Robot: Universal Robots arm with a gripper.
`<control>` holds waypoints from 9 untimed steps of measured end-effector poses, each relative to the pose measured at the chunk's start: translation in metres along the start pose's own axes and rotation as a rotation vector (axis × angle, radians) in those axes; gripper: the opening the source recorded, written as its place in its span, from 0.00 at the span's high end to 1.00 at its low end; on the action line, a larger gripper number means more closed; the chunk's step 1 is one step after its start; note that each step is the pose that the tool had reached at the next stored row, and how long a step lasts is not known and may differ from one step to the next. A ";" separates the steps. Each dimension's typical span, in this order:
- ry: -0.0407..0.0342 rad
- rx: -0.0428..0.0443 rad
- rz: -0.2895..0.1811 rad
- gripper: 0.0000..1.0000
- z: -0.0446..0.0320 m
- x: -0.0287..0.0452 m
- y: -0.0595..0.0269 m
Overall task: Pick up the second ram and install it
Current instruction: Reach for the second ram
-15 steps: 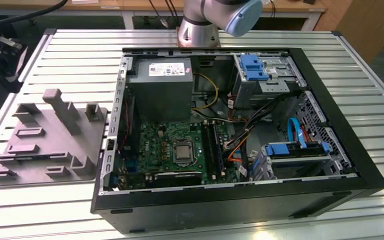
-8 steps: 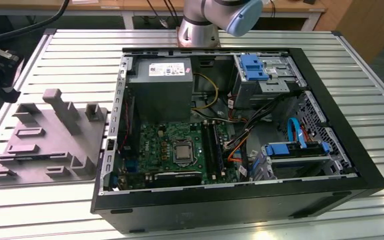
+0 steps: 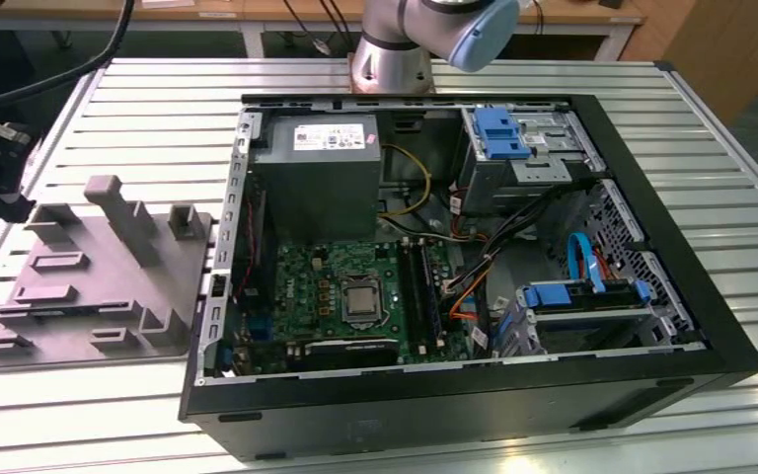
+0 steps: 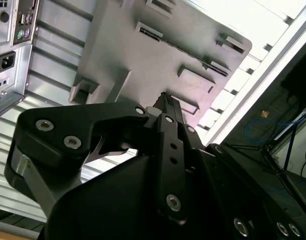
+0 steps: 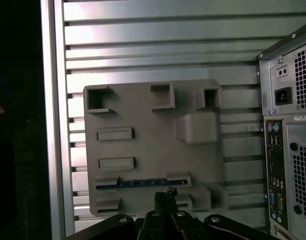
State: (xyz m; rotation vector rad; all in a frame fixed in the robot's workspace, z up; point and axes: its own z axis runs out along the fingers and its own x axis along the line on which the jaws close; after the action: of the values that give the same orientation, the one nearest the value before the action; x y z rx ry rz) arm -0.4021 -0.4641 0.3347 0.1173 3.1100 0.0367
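Note:
The second ram (image 5: 143, 183) is a thin blue-green strip standing on edge in a slot of the grey tray (image 5: 143, 110), near the tray's edge closest to the camera. My gripper (image 5: 165, 196) hovers above that end of the tray, close beside the strip and apart from it. In the second wrist view the gripper (image 4: 165, 100) has its two dark fingers pressed together, shut, with nothing between them, and the grey tray (image 4: 143, 55) lies beyond. The exterior view has the tray (image 3: 90, 286) at its left, beside the open computer case (image 3: 472, 395).
Inside the case, the green motherboard carries long black memory slots (image 3: 421, 281) next to the processor socket (image 3: 355, 296). A power supply (image 3: 320, 168), drive cages and cables crowd the case. The case's rear panel (image 5: 288, 125) stands close to the tray. The slatted table's edge (image 5: 53, 125) is near.

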 end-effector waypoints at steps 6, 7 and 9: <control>0.0021 0.0001 0.000 0.90 0.0089 -0.0006 -0.0140; 0.0026 0.0002 0.000 0.90 0.0103 -0.0007 -0.0159; 0.0033 0.0003 0.000 0.90 0.0133 -0.0008 -0.0190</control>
State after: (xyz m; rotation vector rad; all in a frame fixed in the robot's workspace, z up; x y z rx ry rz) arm -0.4023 -0.4828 0.3210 0.1174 3.1133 0.0365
